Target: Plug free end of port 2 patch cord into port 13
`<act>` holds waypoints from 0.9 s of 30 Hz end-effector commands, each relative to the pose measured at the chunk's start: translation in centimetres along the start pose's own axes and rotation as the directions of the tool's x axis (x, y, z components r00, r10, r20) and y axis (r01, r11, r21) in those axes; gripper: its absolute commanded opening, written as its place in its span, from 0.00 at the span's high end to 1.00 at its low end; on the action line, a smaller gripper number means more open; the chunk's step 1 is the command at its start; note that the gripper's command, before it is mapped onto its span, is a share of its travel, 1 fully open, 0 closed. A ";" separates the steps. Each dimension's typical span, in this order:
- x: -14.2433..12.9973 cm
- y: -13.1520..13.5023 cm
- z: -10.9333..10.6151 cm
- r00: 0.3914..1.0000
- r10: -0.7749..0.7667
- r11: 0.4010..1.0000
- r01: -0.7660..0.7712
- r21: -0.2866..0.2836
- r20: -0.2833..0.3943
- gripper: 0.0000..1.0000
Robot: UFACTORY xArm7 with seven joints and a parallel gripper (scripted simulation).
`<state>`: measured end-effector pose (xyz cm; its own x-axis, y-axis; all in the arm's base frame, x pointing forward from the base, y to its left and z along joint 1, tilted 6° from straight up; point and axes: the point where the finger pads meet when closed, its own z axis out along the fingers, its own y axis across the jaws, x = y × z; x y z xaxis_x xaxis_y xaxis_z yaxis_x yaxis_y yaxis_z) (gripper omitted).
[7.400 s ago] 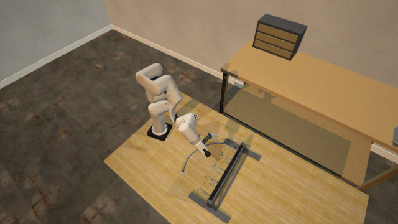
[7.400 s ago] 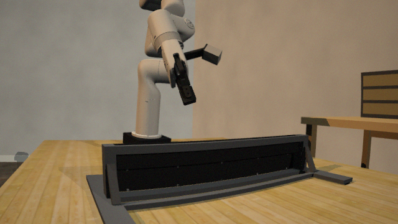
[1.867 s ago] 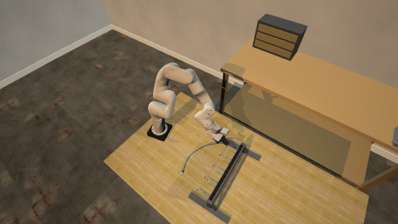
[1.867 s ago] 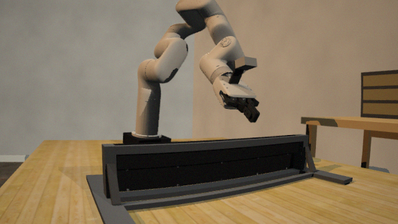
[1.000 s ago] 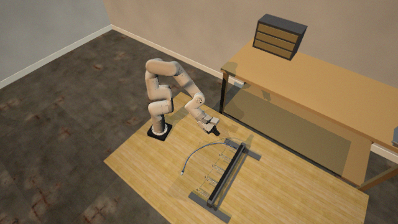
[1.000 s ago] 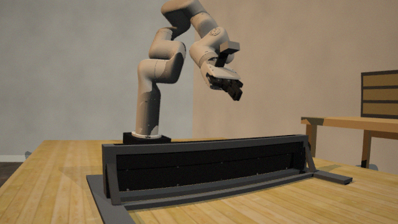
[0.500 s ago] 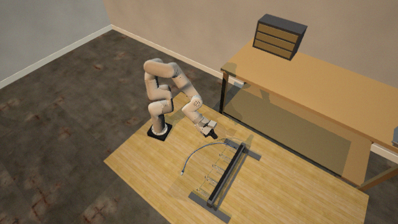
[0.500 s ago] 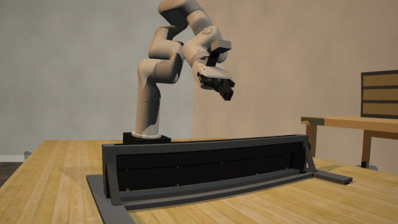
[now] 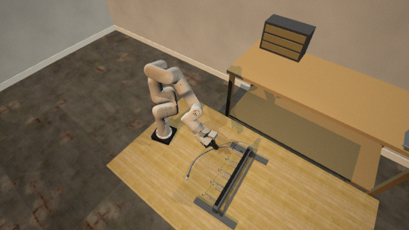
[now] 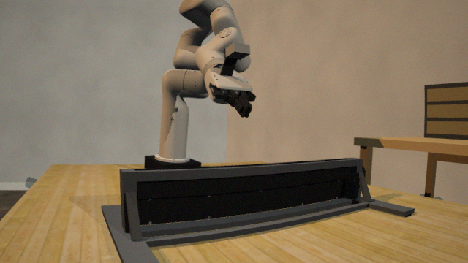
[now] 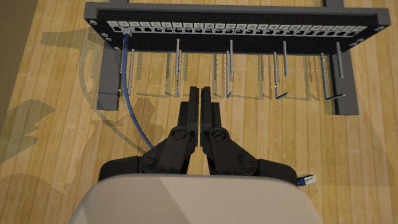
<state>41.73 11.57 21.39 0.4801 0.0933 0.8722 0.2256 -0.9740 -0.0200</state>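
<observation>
Top view. Gripper (image 9: 215,146) (image 10: 246,111) (image 11: 199,99), one: closed and empty, raised near your cord. Patch cord (image 9: 200,155) (image 11: 132,110), one, blue: rooted at the rack's twelve-to-one o'clock end, curving across the table (image 9: 144,160) (image 10: 44,219) (image 11: 30,150) toward seven o'clock. Free plug (image 9: 187,177) (image 11: 308,178), one: lying loose at the curve's end, well apart from the rack (image 9: 232,179) (image 10: 241,173) (image 11: 240,10). Wire guides, a row, stand on the rack's port side.

Exterior view. Rack, one, upright on its feet, back toward you; ports and cord hidden. Gripper fingers, shut together, hang above and beyond the rack, at twelve o'clock from its middle.

Wrist view. Port row at twelve o'clock, white plates above; numerals too small for you to read. Fixed plug (image 11: 127,31), one, seated near the eleven o'clock end. Free plug at four o'clock, just beside the gripper's outline, not between its fingers.

Account of work. Done: the fixed end is in its port. Left to you, by judgement: open, grasp the free plug, turn it latch up, press it to full depth in port 13, release, and let the cord settle.

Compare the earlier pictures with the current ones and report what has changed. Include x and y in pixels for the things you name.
Since the earliest pictures, the arm (image 9: 190,96) (image 10: 219,40) has swung the gripper (image 9: 216,147) (image 10: 246,115) (image 11: 199,99) toward the rack's (image 9: 233,179) (image 10: 241,175) (image 11: 240,9) port 2 end, then drawn it back. No grasp shows. The rack and cord (image 9: 198,158) (image 11: 128,95) look unmoved.
</observation>
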 end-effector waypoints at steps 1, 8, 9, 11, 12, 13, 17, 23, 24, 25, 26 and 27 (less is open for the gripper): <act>0.2 0.4 0.0 1.000 -0.001 1.000 0.001 0.004 -0.002 1.00; 0.2 0.8 0.0 1.000 -0.001 1.000 0.001 0.004 -0.002 1.00; 0.2 0.8 0.0 1.000 -0.001 1.000 0.001 0.004 -0.002 1.00; 0.2 0.8 0.1 1.000 -0.001 1.000 0.001 0.004 -0.002 1.00; 0.2 0.8 0.2 1.000 -0.001 1.000 0.001 0.004 -0.002 1.00; 0.2 0.8 0.3 1.000 -0.001 1.000 0.001 0.004 -0.002 1.00; 0.2 0.8 0.5 1.000 -0.001 1.000 0.001 0.004 -0.002 1.00; 0.2 0.7 2.2 1.000 -0.001 1.000 0.001 0.004 -0.002 1.00; 0.2 0.7 2.6 1.000 -0.001 1.000 0.001 0.004 -0.002 1.00; 0.2 0.7 3.1 1.000 -0.001 1.000 0.001 0.004 -0.002 1.00; 0.2 0.7 3.5 1.000 -0.001 1.000 0.001 0.004 -0.002 1.00; 0.2 0.7 4.0 1.000 -0.001 1.000 0.001 0.004 -0.002 1.00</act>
<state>44.09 11.39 20.25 0.4827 0.0927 0.8709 0.2341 -0.9719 -0.0263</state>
